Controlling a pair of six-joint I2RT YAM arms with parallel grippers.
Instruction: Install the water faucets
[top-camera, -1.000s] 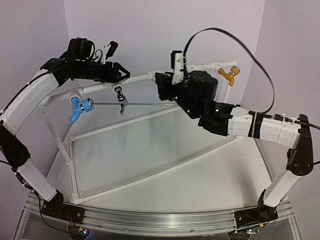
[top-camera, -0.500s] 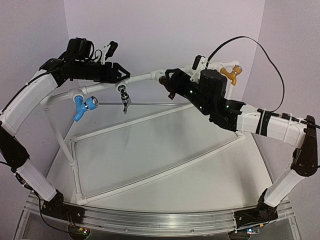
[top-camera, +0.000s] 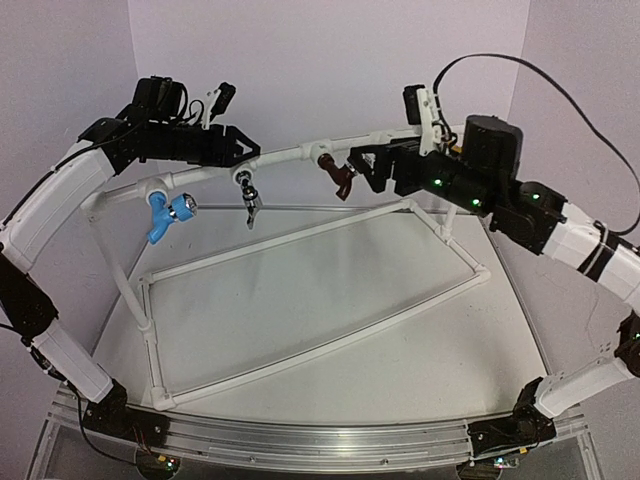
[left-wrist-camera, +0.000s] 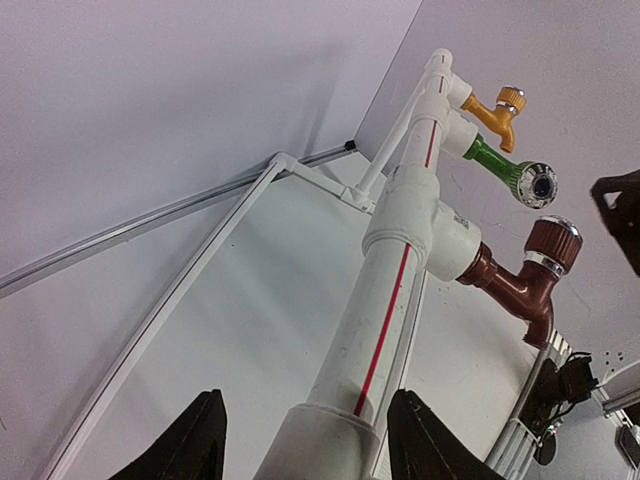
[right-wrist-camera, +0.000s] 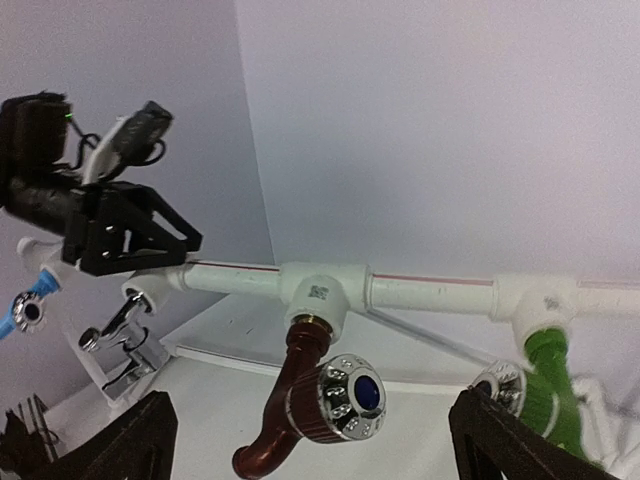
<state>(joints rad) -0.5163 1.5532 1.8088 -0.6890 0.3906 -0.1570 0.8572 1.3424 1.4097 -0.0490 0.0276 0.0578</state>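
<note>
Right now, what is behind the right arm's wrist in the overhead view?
The top pipe runs behind it. The overhead view hides the green faucet and orange faucet; the left wrist view shows both on that pipe.

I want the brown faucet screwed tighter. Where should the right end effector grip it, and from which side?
Probably the narrow neck of the brown faucet, between the tee fitting and the knob, jaws on its two flanks. Come from the front, where the open right end effector faces it; that stretch is bare.
</note>
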